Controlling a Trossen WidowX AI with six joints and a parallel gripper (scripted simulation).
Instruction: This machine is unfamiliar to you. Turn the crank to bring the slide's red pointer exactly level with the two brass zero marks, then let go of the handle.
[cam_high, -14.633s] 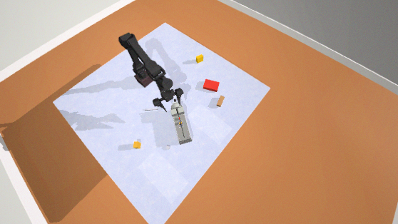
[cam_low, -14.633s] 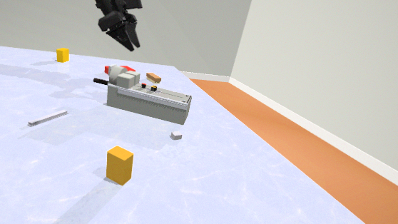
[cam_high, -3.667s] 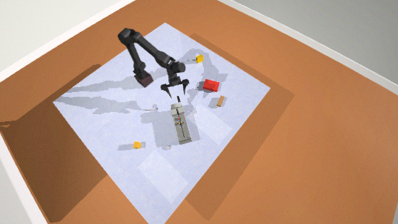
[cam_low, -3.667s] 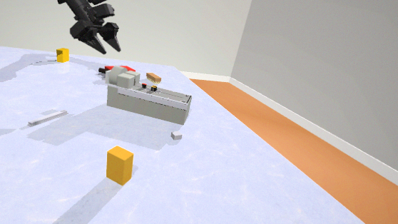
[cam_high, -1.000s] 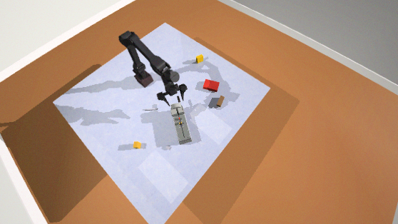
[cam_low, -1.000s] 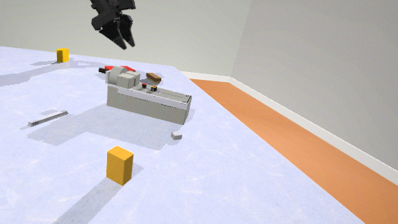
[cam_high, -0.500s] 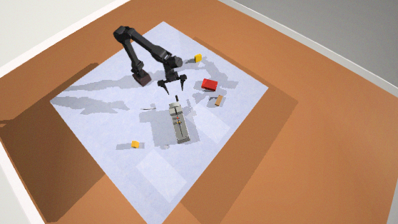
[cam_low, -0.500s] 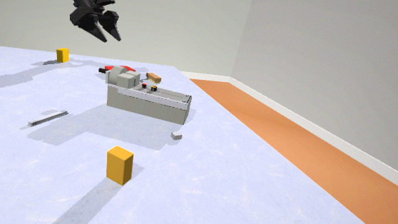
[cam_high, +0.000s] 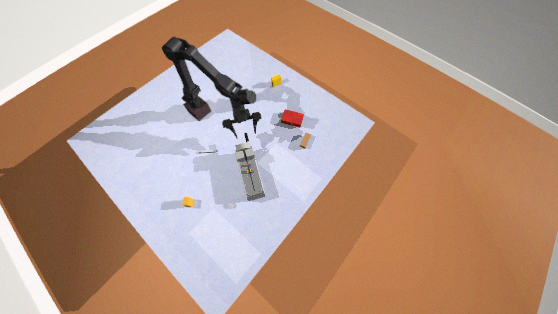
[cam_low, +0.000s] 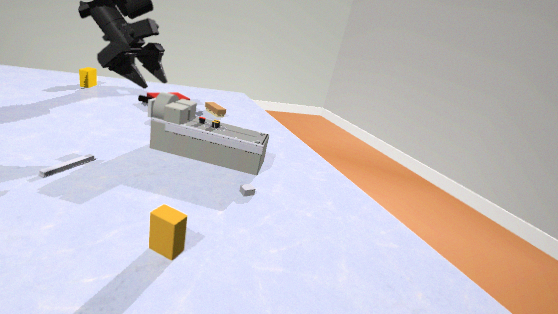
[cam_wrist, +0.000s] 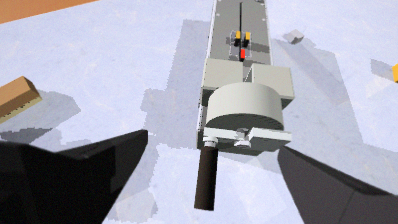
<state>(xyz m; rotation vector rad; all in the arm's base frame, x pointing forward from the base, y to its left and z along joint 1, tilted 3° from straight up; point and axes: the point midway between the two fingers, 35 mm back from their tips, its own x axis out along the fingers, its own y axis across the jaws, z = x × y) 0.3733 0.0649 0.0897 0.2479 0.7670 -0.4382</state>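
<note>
Bare test room — plain grey walls (cam_low: 440, 100), white skirting (cam_low: 430, 175), orange floor (cam_low: 450, 220), pale desk (cam_low: 310, 250) carrying scattered blocks.
</note>
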